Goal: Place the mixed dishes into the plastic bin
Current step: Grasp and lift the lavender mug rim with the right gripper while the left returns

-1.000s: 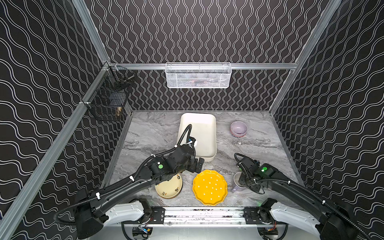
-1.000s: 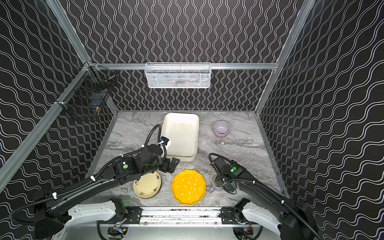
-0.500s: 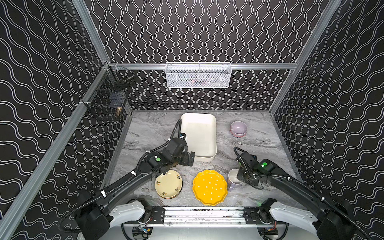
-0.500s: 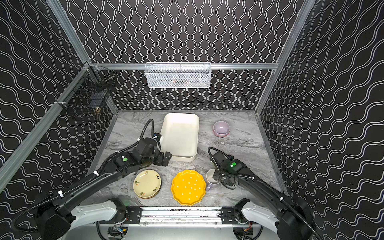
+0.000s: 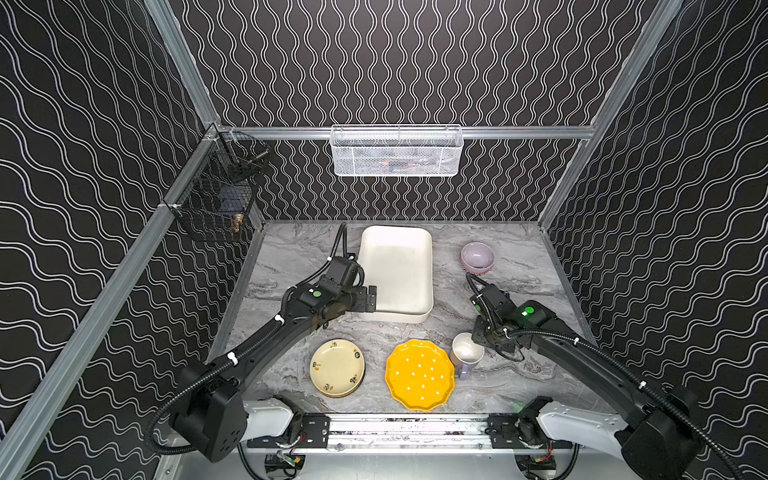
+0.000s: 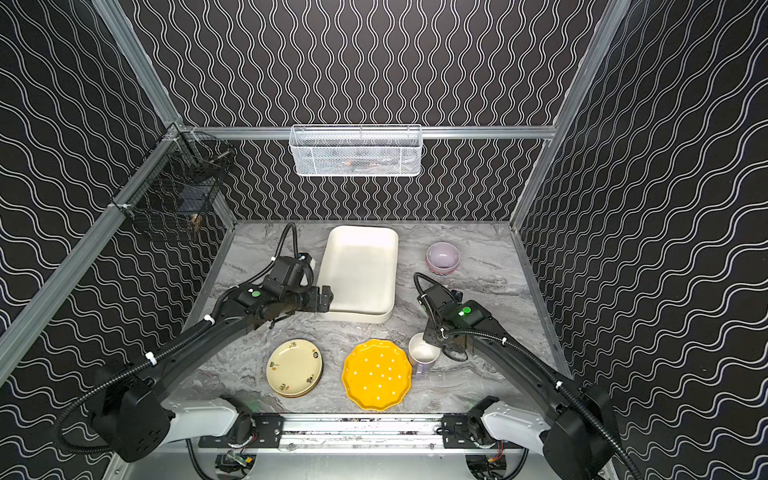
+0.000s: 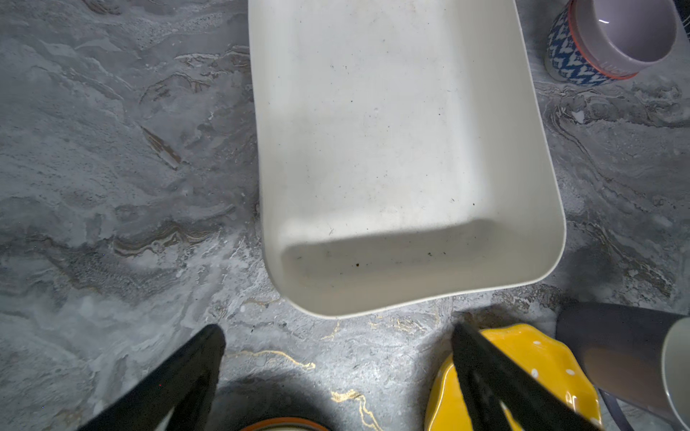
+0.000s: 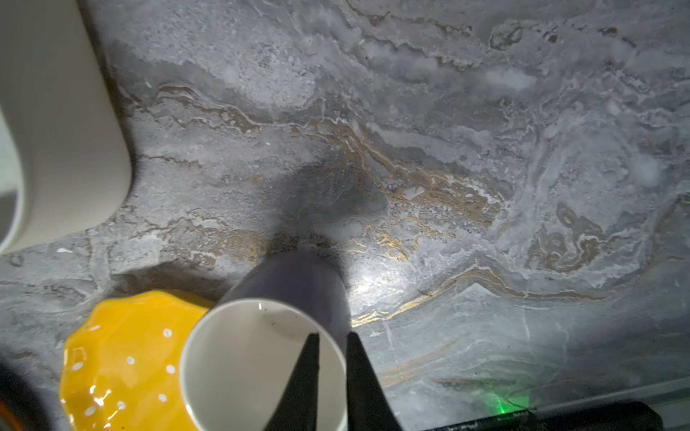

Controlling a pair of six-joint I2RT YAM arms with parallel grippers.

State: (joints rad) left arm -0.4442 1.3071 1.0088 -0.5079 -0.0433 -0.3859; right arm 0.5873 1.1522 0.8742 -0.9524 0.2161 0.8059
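Note:
My right gripper (image 8: 332, 336) is shut on the rim of the lavender mug (image 8: 261, 365), one finger inside and one outside. In both top views the mug (image 5: 467, 353) (image 6: 423, 353) stands against the right edge of the yellow dotted plate (image 5: 419, 374) (image 6: 376, 374). The cream floral plate (image 5: 337, 368) tops a small stack left of it. A lilac bowl (image 5: 478, 257) sits at the back right. The cream plastic bin (image 5: 395, 320) (image 7: 373, 268) holds nothing. My left gripper (image 7: 336, 328) (image 5: 370, 297) hangs open at the bin's front left corner.
A white wire-mesh basket (image 5: 397, 151) hangs on the back wall and a black wire basket (image 5: 216, 203) on the left wall. Patterned walls close in the marble table (image 5: 291, 257) on three sides. The arms' base rail (image 5: 407, 428) runs along the front edge.
My left gripper has drawn back from above the cream plate to the bin's front left corner, still open. My right gripper closed on the mug's rim, and the mug shifted slightly left.

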